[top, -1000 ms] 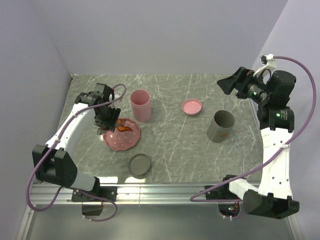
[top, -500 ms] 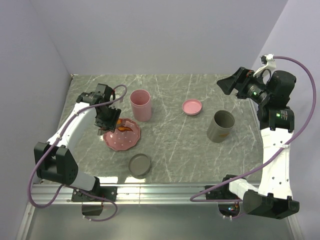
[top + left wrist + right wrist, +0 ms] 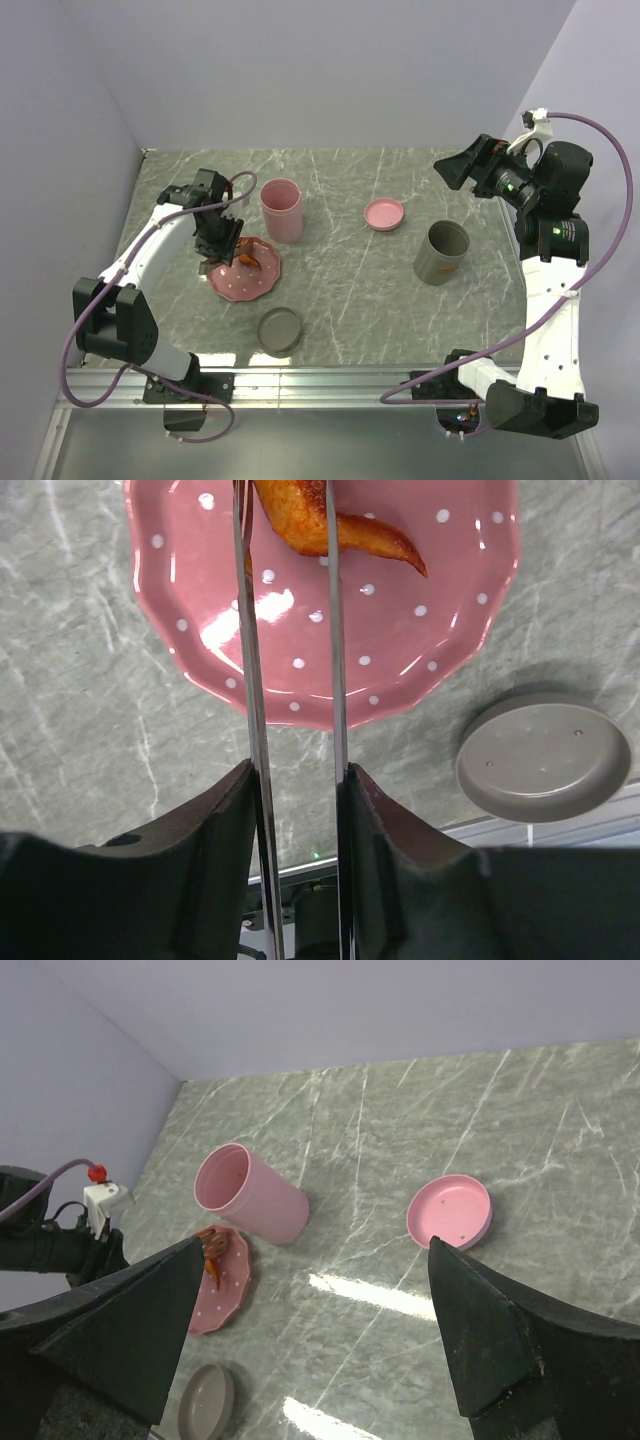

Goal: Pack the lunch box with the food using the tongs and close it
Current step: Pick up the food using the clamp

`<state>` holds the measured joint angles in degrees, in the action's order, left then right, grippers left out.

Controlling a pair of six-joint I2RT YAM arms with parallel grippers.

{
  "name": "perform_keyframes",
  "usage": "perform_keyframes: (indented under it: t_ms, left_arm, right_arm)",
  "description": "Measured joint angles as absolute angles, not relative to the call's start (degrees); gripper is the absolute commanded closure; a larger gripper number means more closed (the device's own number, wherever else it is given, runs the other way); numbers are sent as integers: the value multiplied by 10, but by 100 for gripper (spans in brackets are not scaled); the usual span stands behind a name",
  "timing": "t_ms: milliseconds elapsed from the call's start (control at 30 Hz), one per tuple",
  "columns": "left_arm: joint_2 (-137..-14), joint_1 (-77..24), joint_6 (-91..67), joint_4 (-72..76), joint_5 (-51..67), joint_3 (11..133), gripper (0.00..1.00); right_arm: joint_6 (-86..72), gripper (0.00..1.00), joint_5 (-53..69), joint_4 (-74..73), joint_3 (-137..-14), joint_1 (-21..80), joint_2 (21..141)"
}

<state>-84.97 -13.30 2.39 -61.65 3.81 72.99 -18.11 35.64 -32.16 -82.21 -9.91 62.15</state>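
The grey-green marbled bench (image 3: 350,290) carries everything. The left hand (image 3: 222,240) hangs low over its left part, while the right hand (image 3: 455,170) is held high over the far right corner, well apart from all the things.

Just beyond the left hand and a little to its right stands a tall pink cup (image 3: 281,210), mouth up. A tall grey cup (image 3: 441,252) stands below and in front of the right hand, nearer that arm's base.

Directly under the left hand lies the pink white-dotted plate with a scalloped rim (image 3: 400,650). A round grey lid (image 3: 545,755) lies on the bench just past the plate's edge, on the side nearer the arm bases. A smaller round pink lid (image 3: 384,214) lies between the two cups, well to the right of the left hand.

The left hand (image 3: 297,775) is clamped on the long silvery metal tongs (image 3: 252,680). Each black finger presses on one thin arm, and the arms run forward from the hand across the plate. Their far ends straddle the curved orange-red strip of food (image 3: 330,520), which lies on the plate ahead of the hand.

The right hand (image 3: 315,1248) has its fingers spread wide apart around nothing.
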Motion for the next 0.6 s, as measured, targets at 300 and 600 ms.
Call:
perform_keyframes:
  t_ms: [300,600]
  left_arm:
    - [-844,-133,37,-609,64,723,72]
    - [-778,-134,62,-623,81,723,76]
  right_arm:
    - [-181,0,356,-321,-822,-99,618]
    - [-182,0,357,-321,-822,-99,613]
